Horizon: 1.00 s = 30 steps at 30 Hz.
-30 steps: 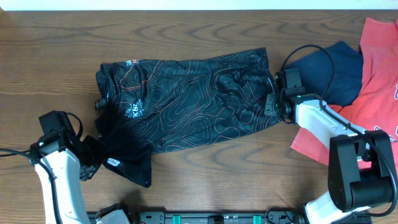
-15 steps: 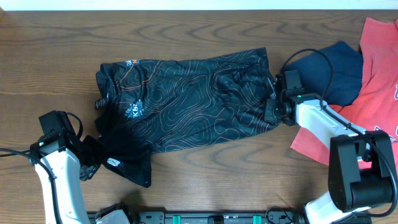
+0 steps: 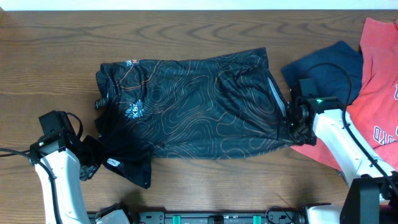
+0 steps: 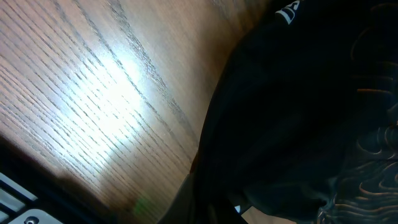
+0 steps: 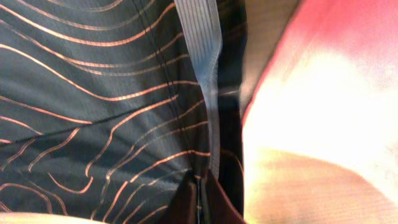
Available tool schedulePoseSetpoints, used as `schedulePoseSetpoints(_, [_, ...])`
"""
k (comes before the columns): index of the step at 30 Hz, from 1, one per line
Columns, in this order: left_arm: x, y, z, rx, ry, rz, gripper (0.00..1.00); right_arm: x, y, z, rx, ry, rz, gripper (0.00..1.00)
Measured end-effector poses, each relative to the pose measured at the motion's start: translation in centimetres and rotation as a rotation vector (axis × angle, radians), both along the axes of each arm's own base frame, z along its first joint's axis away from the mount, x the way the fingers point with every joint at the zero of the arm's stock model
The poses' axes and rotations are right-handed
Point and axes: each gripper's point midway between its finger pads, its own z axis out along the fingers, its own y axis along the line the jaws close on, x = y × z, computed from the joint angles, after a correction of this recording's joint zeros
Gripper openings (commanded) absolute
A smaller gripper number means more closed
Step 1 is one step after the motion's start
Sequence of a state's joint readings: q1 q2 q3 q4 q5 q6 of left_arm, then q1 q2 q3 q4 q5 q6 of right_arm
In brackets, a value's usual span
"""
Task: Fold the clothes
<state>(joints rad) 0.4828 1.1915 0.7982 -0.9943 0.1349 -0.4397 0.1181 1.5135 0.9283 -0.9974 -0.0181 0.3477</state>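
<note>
The clothes, a black jersey (image 3: 193, 102) with orange contour lines, lie spread across the middle of the table. In the overhead view my right gripper (image 3: 290, 124) is shut on the jersey's right edge. The right wrist view shows its closed jaws (image 5: 199, 202) pinching the fabric just below a grey ribbed seam (image 5: 202, 37). My left gripper (image 3: 90, 155) is at the jersey's front left corner, shut on the dark cloth. In the left wrist view black fabric (image 4: 298, 106) covers the jaws, so the fingertips are hidden.
A navy-blue garment (image 3: 326, 71) and a red tee (image 3: 379, 81) lie at the right, close behind my right arm. The red tee (image 5: 323, 93) also fills the right side of the right wrist view. Bare wooden table (image 3: 62, 50) surrounds the jersey.
My right gripper closed on the jersey's right edge and moved right and toward the front, pulling that edge out and flattening the cloth. The left arm stayed still.
</note>
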Motion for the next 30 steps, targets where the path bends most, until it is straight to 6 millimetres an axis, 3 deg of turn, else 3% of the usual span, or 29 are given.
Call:
schedulePoseSetpoints(3, [0.0,0.0,0.0,0.0,0.0,0.0,0.06,-1.6,-0.2,0.1,-0.008,0.064,0.001,0.14])
schedulePoseSetpoints(6, [0.0,0.0,0.0,0.0,0.0,0.0,0.06,-2.6,-0.3,0.2,-0.014,0.108,-0.001,0.25])
schedulePoseSetpoints(10, [0.0,0.0,0.0,0.0,0.0,0.0,0.06,-2.7,-0.4,0.2,-0.02,0.108,0.0,0.31])
schedulePoseSetpoints(13, [0.0,0.0,0.0,0.0,0.0,0.0,0.06,-1.8,-0.4,0.1,-0.017,0.072,-0.001,0.43])
schedulePoseSetpoints(22, [0.0,0.0,0.0,0.0,0.0,0.0,0.06,2.1,0.0,-0.9,-0.003,-0.054,-0.084,0.45])
schedulePoseSetpoints(30, [0.0,0.0,0.0,0.0,0.0,0.0,0.06,4.4,0.3,-4.5,-0.001,-0.06,-0.077,0.45])
